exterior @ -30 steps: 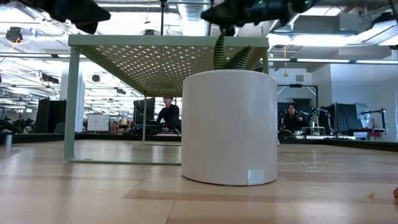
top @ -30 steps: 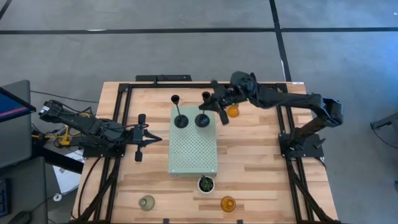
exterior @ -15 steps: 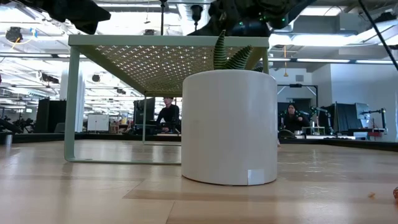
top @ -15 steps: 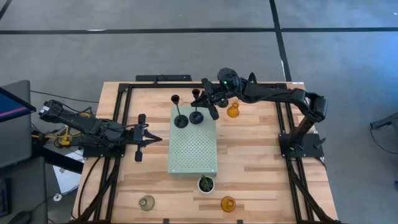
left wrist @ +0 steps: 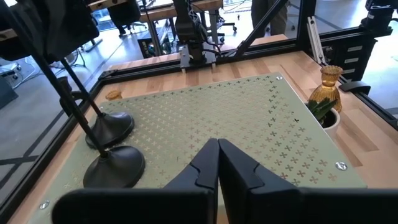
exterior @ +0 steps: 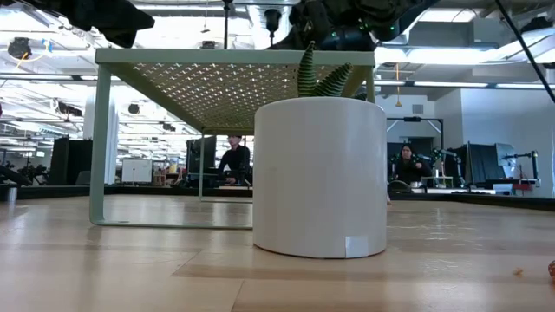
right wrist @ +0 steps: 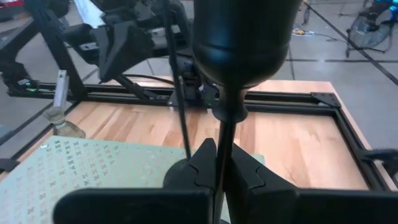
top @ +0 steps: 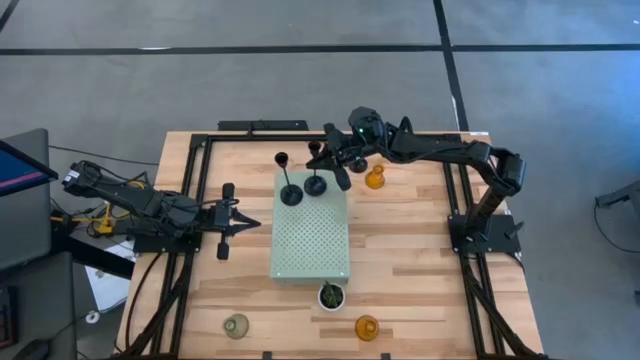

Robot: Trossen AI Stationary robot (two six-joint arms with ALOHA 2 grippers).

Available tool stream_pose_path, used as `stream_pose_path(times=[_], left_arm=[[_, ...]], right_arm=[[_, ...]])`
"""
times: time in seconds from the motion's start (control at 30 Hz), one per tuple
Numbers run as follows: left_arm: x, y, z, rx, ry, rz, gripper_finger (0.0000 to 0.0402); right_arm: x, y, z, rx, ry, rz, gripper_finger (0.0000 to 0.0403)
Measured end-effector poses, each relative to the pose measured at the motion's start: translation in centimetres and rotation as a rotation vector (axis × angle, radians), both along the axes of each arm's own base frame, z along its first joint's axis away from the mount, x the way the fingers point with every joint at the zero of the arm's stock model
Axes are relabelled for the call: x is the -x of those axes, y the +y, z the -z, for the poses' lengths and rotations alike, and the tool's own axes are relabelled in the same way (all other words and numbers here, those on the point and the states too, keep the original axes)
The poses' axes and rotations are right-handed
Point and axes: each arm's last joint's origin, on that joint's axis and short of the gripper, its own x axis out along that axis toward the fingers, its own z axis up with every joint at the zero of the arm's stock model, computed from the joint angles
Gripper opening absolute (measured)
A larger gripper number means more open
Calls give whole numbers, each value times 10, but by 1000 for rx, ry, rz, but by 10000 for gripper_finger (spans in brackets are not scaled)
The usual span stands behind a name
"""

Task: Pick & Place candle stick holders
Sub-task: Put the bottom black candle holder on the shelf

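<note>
1. Your right tool [top: 322, 162] reaches over the far end of the pale green perforated board [top: 311, 240] and is clenched on the thin stem of a black candle stick holder [top: 316, 184]; the right wrist view shows the stem pinched between the fingers, with the cup just above them.
2. That holder's round base sits on the board's far end, just beside a second black holder [top: 290, 193] standing there.
3. A third black holder [top: 282, 158] stands on the desk [top: 410, 250] just beyond the board's far edge.
4. One amber glass holder [top: 375, 179] sits on the desk near your right tool; the other amber one [top: 366, 327] and the clear-grey glass one [top: 236, 325] sit at the near edge, either side of the small potted plant [top: 331, 295].
5. Your left tool [top: 243, 222] waits left of the board, pinched closed on nothing.
</note>
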Motion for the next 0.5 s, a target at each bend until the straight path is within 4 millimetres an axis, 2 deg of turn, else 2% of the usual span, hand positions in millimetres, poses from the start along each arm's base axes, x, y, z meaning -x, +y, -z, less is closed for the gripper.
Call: stream_pose_path(times=[0.5], left_arm=[[0,0,0,0,0,0,9]], right_arm=[[3,2,-1,13,31,3,0]])
